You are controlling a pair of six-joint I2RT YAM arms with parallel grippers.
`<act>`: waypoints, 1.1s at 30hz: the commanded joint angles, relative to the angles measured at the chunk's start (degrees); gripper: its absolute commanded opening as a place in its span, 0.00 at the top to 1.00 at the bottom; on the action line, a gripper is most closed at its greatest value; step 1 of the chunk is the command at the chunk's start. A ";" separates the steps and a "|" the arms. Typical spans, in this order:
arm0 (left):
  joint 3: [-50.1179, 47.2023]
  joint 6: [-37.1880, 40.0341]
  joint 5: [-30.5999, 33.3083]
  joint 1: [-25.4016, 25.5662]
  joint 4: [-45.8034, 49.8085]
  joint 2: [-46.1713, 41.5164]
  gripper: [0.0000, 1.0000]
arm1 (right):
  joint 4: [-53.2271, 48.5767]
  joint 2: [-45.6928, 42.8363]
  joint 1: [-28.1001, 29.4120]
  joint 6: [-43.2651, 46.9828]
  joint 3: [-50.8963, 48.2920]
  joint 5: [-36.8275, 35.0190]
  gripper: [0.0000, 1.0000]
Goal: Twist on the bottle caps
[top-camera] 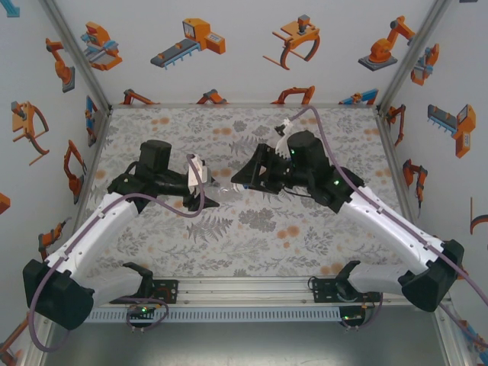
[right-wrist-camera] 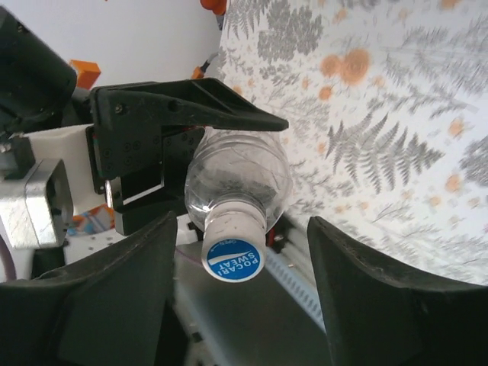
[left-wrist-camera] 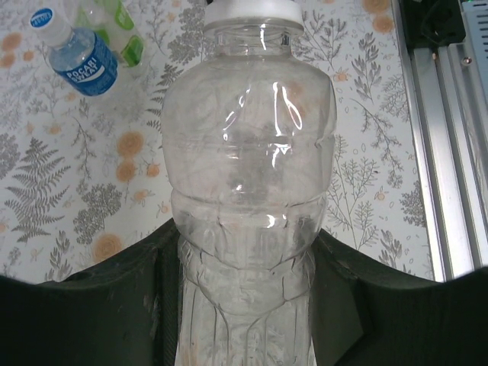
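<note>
"pocari sweat" on cap (right-wrist-camera: 233, 261), probably blue label (left-wrist-camera: 90, 67) too.

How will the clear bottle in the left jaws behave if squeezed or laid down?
The clear bottle looks empty, so probably light. Its thin walls show creases, so a hard squeeze may buckle it. Round and smooth, it would likely roll if laid down.

Clear bottle (left-wrist-camera: 248, 175) base cut off below; green bottle (left-wrist-camera: 126, 42) cropped at top edge.
</note>
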State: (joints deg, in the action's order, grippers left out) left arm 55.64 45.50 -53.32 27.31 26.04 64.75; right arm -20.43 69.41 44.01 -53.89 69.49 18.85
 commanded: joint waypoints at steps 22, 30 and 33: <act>1.38 1.74 -6.60 0.11 0.50 -0.59 1.00 | 1.79 -7.34 -0.33 79.48 0.59 19.01 0.42; 1.49 2.23 -7.13 0.11 0.97 -0.84 1.00 | 1.19 -7.13 -0.07 84.34 0.16 22.65 0.43; 1.49 2.49 -7.30 0.05 1.28 -0.93 1.00 | 1.62 -7.27 0.02 86.00 -0.52 24.76 0.43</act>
State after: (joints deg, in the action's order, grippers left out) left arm 55.66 46.17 -58.11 27.29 25.91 64.77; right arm -19.14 63.24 43.70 28.16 69.84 39.72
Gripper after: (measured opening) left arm 0.532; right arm 0.571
